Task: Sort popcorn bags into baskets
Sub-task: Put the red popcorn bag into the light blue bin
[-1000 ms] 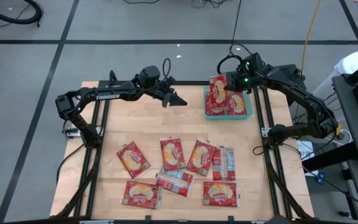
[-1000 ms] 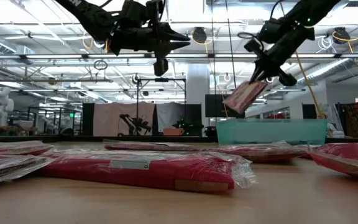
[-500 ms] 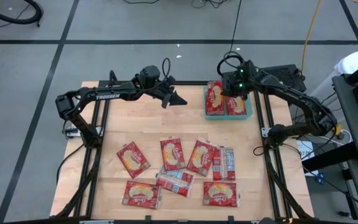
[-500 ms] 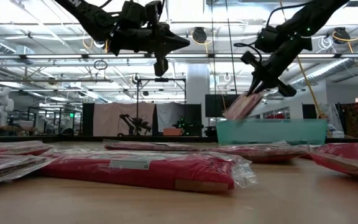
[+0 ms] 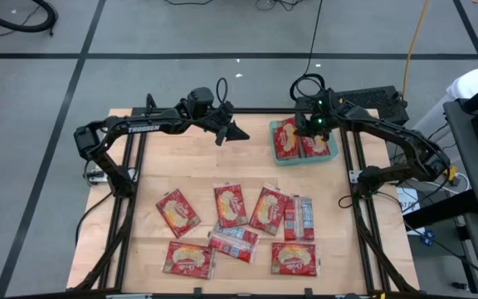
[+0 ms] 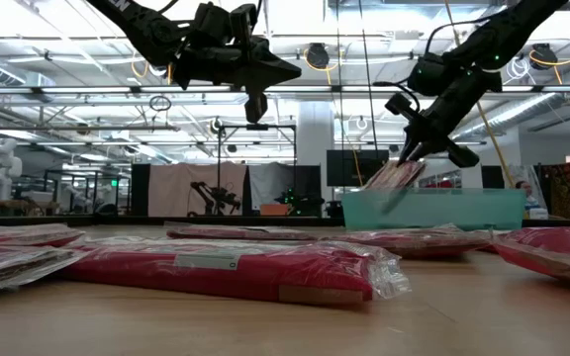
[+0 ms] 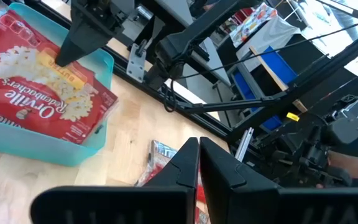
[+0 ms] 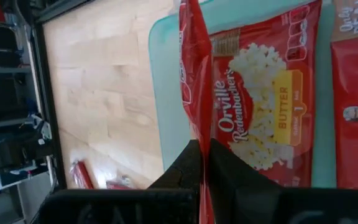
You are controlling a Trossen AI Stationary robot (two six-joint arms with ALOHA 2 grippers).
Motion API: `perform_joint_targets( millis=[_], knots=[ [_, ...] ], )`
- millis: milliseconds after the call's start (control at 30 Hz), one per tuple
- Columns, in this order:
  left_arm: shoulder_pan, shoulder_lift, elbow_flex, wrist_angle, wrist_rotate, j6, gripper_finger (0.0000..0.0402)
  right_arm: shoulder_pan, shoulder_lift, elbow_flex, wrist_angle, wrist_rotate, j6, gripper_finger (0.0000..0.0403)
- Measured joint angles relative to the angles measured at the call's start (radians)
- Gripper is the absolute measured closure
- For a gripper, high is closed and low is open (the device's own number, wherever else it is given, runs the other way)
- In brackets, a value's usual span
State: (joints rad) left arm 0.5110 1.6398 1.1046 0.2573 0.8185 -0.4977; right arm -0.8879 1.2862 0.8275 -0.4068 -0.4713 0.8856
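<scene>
My right gripper [image 5: 304, 129] hangs over the teal basket [image 5: 305, 160] at the table's far right, shut on a red popcorn bag [image 5: 286, 138]. That bag slants down into the basket beside a second bag [image 5: 316, 144] lying flat inside. In the low view the held bag [image 6: 392, 177] dips behind the basket's wall [image 6: 443, 210]. My left gripper [image 5: 243, 134] hovers shut and holding nothing above the far middle of the table, well clear of every bag. Several more popcorn bags [image 5: 230, 205] lie flat on the near half of the table. My right gripper pinches one edge of the popcorn bag [image 8: 193, 127] between its two fingers. The fingers [image 6: 410, 156] slant downward from the far right. The bag hangs tilted below them, its printed face [image 8: 260, 93] showing. Its lower end is inside the basket, hidden behind the wall.
The loose bags [image 6: 226, 267] on the near half partly overlap one another. Black frame rails [image 5: 131, 191] run along the table's left and right sides. Bare wood [image 5: 189, 162] lies between the basket and the loose bags.
My right gripper has gone down toward the basket with the popcorn bag. The bag hung clear above the basket's rim a second ago, and now its lower end sits inside behind the wall.
</scene>
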Motion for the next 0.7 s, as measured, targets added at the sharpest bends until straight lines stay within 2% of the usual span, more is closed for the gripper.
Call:
perform_joint_targets(
  millis=[233,500,700],
  knots=[
    [0.0,0.0,0.0,0.0,-0.016,0.022,0.0398,0.01,0.082,-0.009,0.041,-0.03,-0.068,0.0401],
    [0.0,0.0,0.0,-0.001,-0.031,0.022,0.0371,0.012,0.166,-0.009,0.152,-0.03,-0.089,0.0399],
    [0.0,0.0,0.0,-0.001,-0.035,0.022,0.0371,0.013,0.178,-0.009,0.164,0.002,-0.121,0.0383]
  ],
)
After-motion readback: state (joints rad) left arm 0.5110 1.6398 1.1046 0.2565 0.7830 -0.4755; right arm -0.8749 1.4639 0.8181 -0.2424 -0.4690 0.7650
